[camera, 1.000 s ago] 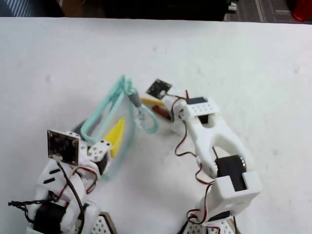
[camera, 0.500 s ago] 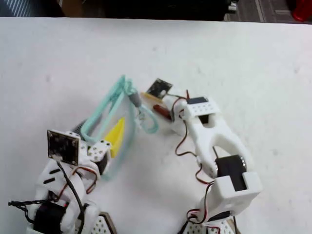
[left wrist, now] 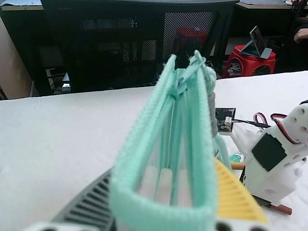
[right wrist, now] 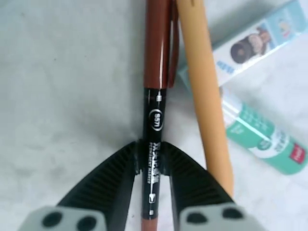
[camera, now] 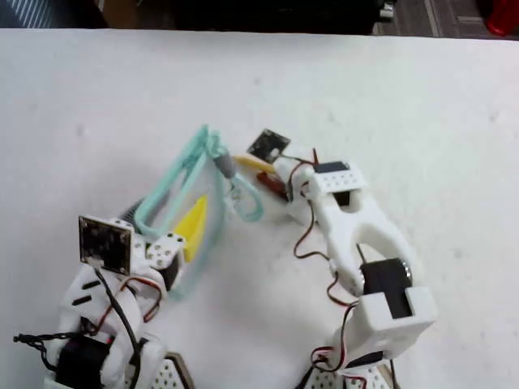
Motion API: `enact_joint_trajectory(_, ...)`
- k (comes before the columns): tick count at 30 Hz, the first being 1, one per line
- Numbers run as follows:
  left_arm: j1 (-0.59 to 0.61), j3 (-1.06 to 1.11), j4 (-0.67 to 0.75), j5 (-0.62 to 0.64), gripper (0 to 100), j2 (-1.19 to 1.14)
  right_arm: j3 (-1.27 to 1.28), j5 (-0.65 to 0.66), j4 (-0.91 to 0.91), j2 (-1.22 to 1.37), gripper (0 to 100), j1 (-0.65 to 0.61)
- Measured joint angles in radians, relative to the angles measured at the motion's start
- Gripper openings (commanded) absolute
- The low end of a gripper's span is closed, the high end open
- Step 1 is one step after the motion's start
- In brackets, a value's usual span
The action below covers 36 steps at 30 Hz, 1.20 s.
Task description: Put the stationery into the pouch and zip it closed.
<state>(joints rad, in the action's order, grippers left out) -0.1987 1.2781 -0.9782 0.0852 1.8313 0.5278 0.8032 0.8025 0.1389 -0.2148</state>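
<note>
Here the left claw (left wrist: 163, 216) clamps the open mint pouch (left wrist: 202, 144); the right claw (right wrist: 152, 159) pinches one brown pen (right wrist: 156, 72), beside one orange pen (right wrist: 202, 86).

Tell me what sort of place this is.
Probably an office or lab workroom. A white table carries a small robot arm, and behind it stand what looks like a black mesh chair and a red stool.
</note>
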Motion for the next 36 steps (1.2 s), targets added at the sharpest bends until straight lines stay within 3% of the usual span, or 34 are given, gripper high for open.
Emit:
enact_joint_trajectory(11, 0.006, 0.000, 0.000, 0.000, 21, 0.000, 0.511, -0.003, -0.433, -0.416, 1.6, 0.002)
enact_joint_trajectory(14, 0.006, 0.000, 0.000, 0.000, 21, 0.000, 0.574, -0.068, -0.486, -0.509, 1.6, 0.017)
enact_joint_trajectory(27, 0.006, 0.000, 0.000, 0.000, 21, 0.000, 0.597, -0.494, -0.497, -0.818, 1.6, 0.186)
enact_joint_trajectory(36, 0.006, 0.000, 0.000, 0.000, 26, 0.000, 0.597, -0.549, -0.344, -1.157, 1.6, 0.084)
